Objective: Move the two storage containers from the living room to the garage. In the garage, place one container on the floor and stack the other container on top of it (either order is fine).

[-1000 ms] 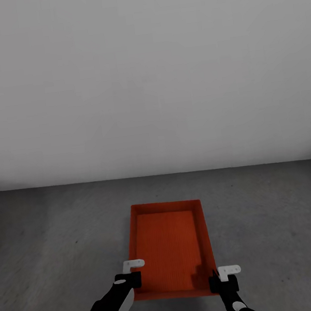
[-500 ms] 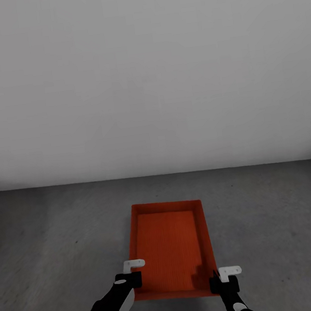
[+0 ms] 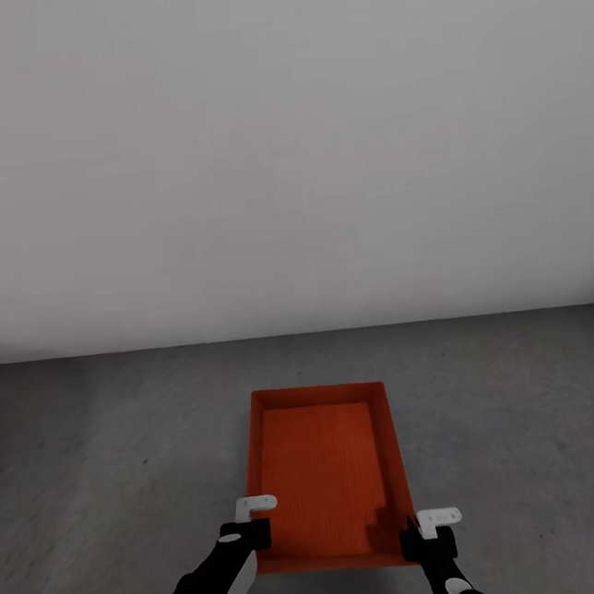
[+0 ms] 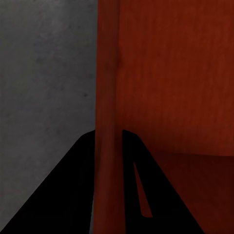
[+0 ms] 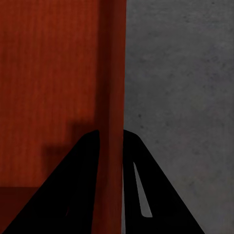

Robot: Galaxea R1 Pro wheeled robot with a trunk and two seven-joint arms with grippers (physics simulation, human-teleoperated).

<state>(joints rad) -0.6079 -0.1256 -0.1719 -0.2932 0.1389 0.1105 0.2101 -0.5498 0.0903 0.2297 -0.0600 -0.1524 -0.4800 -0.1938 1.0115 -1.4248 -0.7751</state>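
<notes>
Nothing has moved since the earlier pictures: the container, my two arms and the view all stay as they were.

The orange-red storage container [image 3: 325, 475] sits low in front of me over the dark grey concrete floor [image 3: 102, 451] of the garage, its open top up and its long side running away from me toward the white wall [image 3: 279, 150]. Its inside bottom is finely ribbed and nothing lies in it. I cannot tell if the bottom touches the floor or hangs just above it.

My left gripper [image 3: 253, 522] is at the near left corner of the container, and my right gripper [image 3: 433, 531] is at the near right corner. In the left wrist view the thin side wall [image 4: 108, 97] stands between my two black fingers [image 4: 58, 195], one finger outside over the concrete and one inside the bin, so this gripper is pinching the left wall. In the right wrist view it is the same: the right wall [image 5: 113, 97] passes between the fingers [image 5: 161, 195], which are pressed on it from both sides.

The floor around the container is rough and grey, and it meets the plain wall well behind the bin.
</notes>
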